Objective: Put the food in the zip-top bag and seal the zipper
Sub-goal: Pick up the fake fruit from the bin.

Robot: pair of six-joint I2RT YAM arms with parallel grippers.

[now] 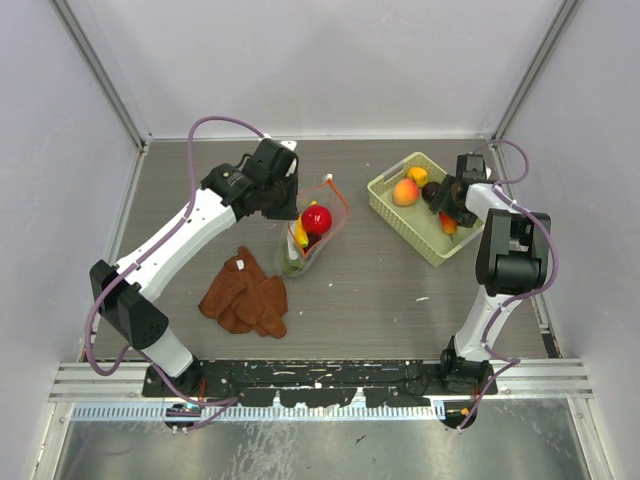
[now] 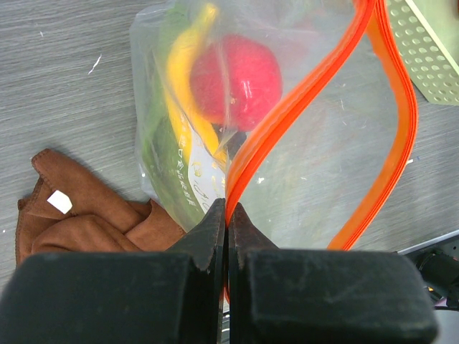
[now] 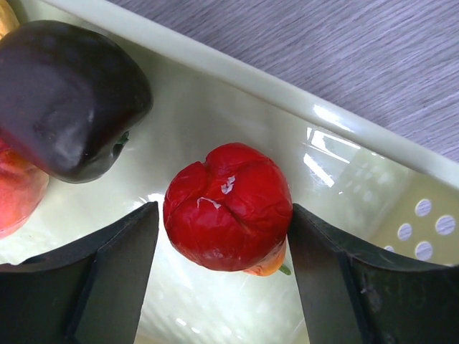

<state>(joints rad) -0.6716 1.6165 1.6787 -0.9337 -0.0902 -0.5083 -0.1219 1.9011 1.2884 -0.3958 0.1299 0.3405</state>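
The zip-top bag [image 1: 312,240] stands open on the table with its orange-red zipper [image 1: 343,208] spread into a loop. Inside are a red apple [image 1: 318,218], a yellow banana [image 2: 185,79] and green leaves [image 2: 166,161]. My left gripper [image 1: 290,205] is shut on the left side of the zipper strip [image 2: 301,100], holding the mouth up. My right gripper [image 1: 449,210] is down in the pale green basket [image 1: 385,196], open, with a finger [image 3: 122,251] on each side of a wrinkled red piece [image 3: 228,208]. A dark purple piece [image 3: 68,97] and a peach [image 1: 405,191] lie beside it.
A rust-brown cloth [image 1: 245,295] lies left of the bag, close to its base. An orange-yellow piece [image 1: 418,175] sits at the basket's far end. The basket wall [image 3: 237,72] runs just beyond the red piece. Enclosure walls stand on three sides.
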